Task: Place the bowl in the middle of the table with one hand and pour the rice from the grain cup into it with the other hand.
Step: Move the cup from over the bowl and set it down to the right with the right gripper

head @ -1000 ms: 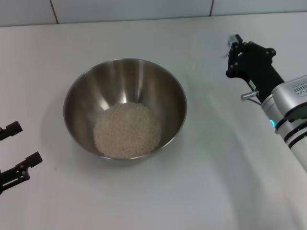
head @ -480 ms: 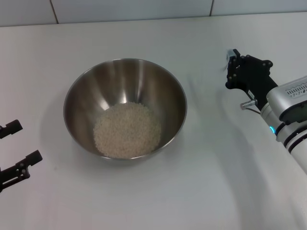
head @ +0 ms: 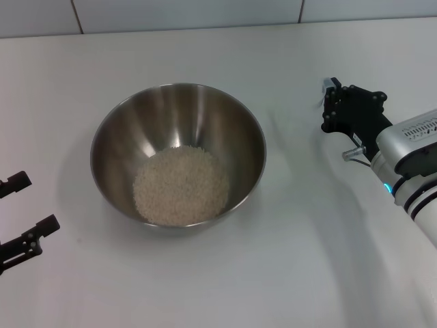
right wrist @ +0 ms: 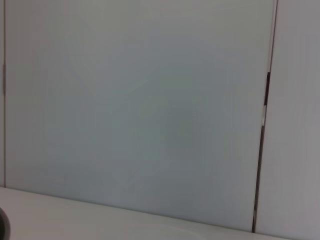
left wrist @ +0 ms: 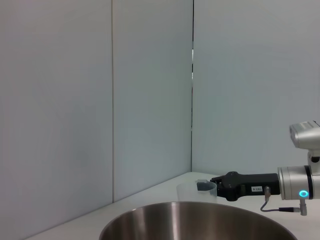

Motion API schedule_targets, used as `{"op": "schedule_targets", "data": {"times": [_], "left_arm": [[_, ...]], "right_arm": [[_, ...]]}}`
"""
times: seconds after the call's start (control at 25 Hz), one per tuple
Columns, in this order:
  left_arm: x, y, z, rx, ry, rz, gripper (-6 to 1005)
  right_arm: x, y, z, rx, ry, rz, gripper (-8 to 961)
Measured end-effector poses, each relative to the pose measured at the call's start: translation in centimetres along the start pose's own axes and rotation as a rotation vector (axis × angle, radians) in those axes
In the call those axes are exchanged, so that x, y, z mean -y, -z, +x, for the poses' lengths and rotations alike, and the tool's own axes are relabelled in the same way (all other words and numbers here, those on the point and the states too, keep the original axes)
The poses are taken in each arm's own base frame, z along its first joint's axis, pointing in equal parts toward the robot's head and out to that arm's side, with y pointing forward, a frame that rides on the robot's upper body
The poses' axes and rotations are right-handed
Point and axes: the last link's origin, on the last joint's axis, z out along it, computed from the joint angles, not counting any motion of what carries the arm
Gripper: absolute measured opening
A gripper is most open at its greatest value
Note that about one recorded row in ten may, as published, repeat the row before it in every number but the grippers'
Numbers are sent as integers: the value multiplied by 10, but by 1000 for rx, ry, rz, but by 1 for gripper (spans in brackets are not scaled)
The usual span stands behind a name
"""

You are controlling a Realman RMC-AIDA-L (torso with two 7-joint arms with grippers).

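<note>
Left gripper (head: 24, 215) hovered over table's (head: 205, 287) near-left edge, fingers apart, empty. Steel bowl (head: 179, 109) mid-table held a pale rice (head: 181, 186) heap. Farther right, right gripper (head: 330, 99) clamped the translucent grain cup (left wrist: 196, 190), upright, looking empty.

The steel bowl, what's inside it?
A heap of white rice covers the bottom of the steel bowl. The bowl's floor beneath the heap is hidden; its shiny walls above are bare.
</note>
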Motion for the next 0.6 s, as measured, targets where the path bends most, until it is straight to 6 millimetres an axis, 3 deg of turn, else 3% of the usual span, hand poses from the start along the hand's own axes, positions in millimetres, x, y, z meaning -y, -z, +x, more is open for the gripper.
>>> {"op": "schedule_targets", "data": {"times": [0.6], "left_arm": [[-1,2,-1,0,3,6,795]], "right_arm": [[-4,0,1,-3,6,-17,96]]}}
